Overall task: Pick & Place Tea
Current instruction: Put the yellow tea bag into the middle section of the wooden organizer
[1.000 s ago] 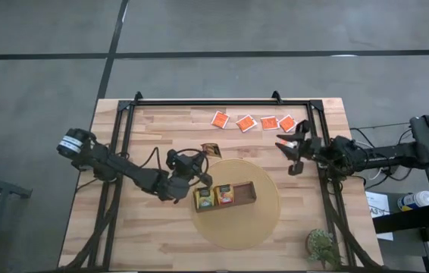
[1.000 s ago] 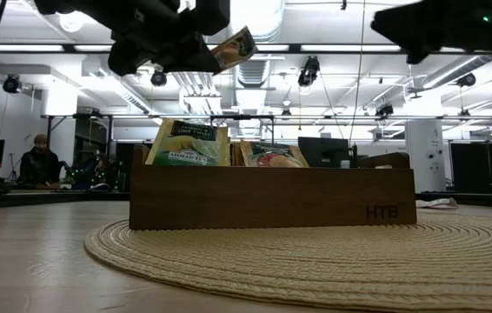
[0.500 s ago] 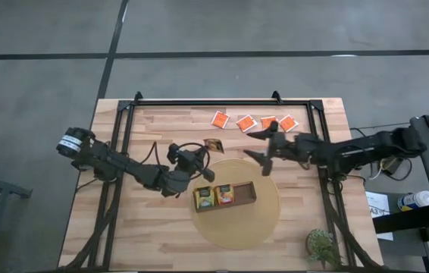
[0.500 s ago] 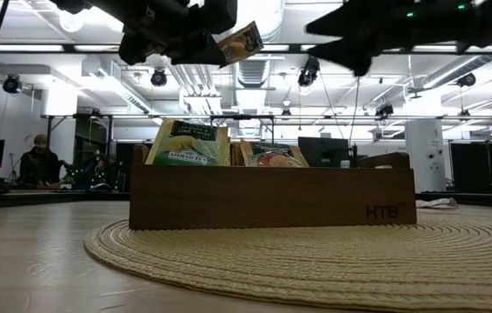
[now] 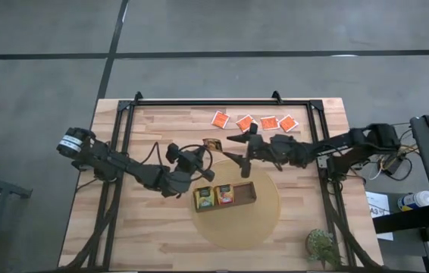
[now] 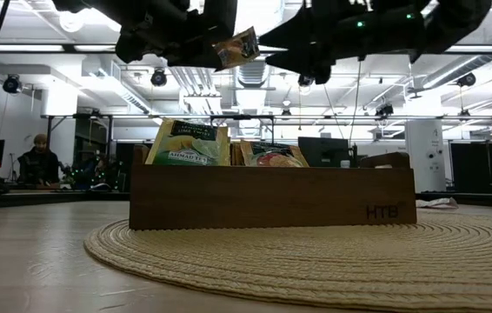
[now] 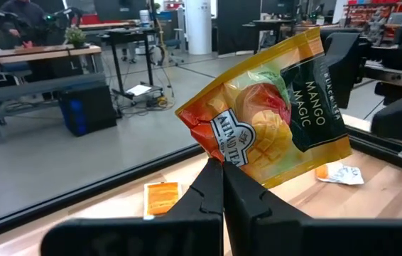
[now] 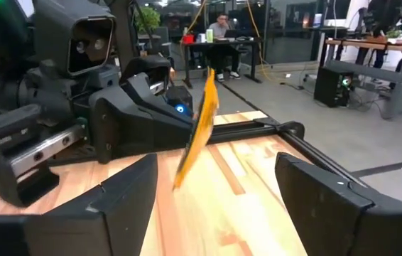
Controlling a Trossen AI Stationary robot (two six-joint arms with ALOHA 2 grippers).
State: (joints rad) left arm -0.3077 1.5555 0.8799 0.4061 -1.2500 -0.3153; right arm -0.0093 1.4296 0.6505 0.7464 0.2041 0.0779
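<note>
**Right arm reaches in toward the held-up tea bag**

A second ago the right gripper (image 5: pixel 233 149) was out near the right end of the table, beside the row of orange sachets. It has since swung across toward the middle and spread its fingers wide; they now stand open just to the right of the yellow-orange tea bag (image 5: pixel 213 145), not touching it. In the right wrist view the bag shows edge-on (image 8: pixel 197 124) beyond the two open fingers (image 8: pixel 119 195).

The left gripper (image 5: pixel 203 149) has hardly moved. Its fingers are pressed together on the bag's lower corner, as the left wrist view shows (image 7: pixel 222 188), and the bag (image 7: pixel 268 114) stands up from them, tilted, with a mango picture and a dark label. In the low view the bag (image 6: pixel 236 48) hangs in the air above the tray, well clear of it.

The wooden tray (image 5: pixel 251 194) sits on a round woven mat (image 5: pixel 264 220) and has not shifted. Its left compartment holds a green-and-yellow sachet (image 5: pixel 204 198), the middle one an orange-yellow sachet (image 5: pixel 224 196), and the right one looks bare from above. In the low view both sachets stand upright above the tray's front wall (image 6: pixel 272 198).

Four bright orange sachets (image 5: pixel 220 120) lie in a row on the table (image 5: pixel 123 227) near its far edge, as before. A small plant (image 5: pixel 322 246) stands at the near right corner.
</note>
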